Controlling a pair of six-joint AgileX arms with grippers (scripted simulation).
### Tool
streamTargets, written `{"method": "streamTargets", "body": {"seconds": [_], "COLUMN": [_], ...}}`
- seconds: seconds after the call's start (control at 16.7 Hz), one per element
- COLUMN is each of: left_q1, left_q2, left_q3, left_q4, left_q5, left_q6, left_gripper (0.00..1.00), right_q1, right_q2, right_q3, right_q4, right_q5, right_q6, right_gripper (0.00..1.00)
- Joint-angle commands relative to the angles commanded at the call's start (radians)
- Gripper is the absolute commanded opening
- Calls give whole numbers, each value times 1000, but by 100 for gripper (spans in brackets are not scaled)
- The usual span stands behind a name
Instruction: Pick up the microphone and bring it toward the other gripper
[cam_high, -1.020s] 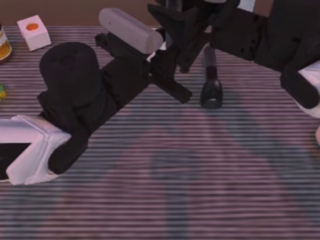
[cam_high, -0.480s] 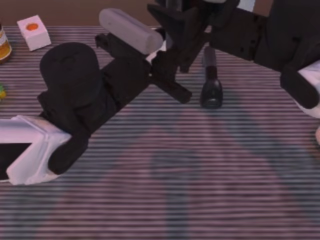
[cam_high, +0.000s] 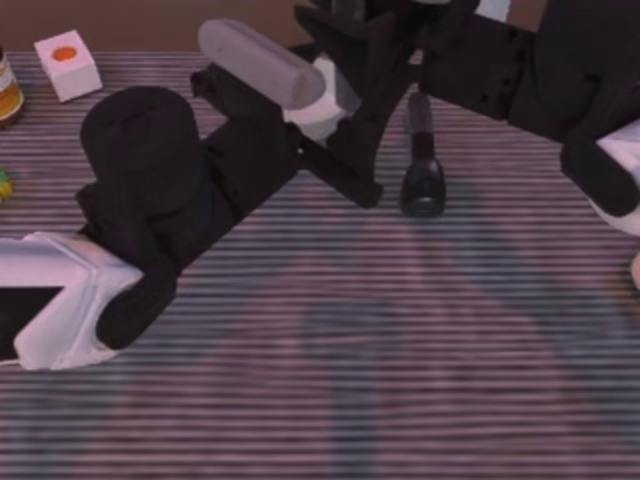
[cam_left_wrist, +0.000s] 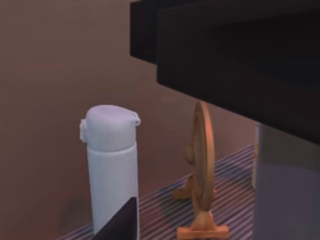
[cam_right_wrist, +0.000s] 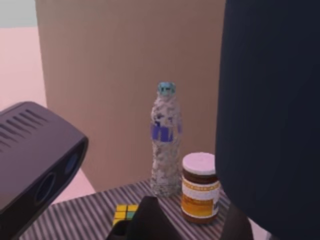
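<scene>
We are holding the microphone (cam_high: 322, 103) in our right end effector (cam_high: 335, 125), which appears clamped on the pale handle in the upper middle of the top view. The pick-up looks done, with the mic off the desk (cam_high: 350, 350). The carry seems nearly finished too: our left end effector (cam_high: 375, 55) is hovering just beside it at the upper edge, fingers (cam_right_wrist: 150, 220) spread and gripping nothing. In the right wrist view the navy head (cam_right_wrist: 270, 115) is filling the frame's right side, so the mic is sitting very close. What is left, we judge, is closing the final gap. The torch (cam_high: 422, 165) is lying on the desk just right of the left end effector.
</scene>
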Motion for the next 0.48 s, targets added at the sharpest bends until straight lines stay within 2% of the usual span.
{"method": "streamTargets", "body": {"seconds": [0.36, 0.48], "left_q1": [2, 7], "left_q2": [5, -12], "left_q3": [-4, -21], "left_q4": [0, -2], "left_q5": [-2, 2], "left_q6": [2, 1], "left_gripper": [100, 100], "right_q1": [-2, -11], "right_q2": [-4, -12], "right_q3": [4, -4], "right_q4": [0, 1], "right_q5": [3, -9], "right_q6": [0, 1], "right_gripper": [0, 0]}}
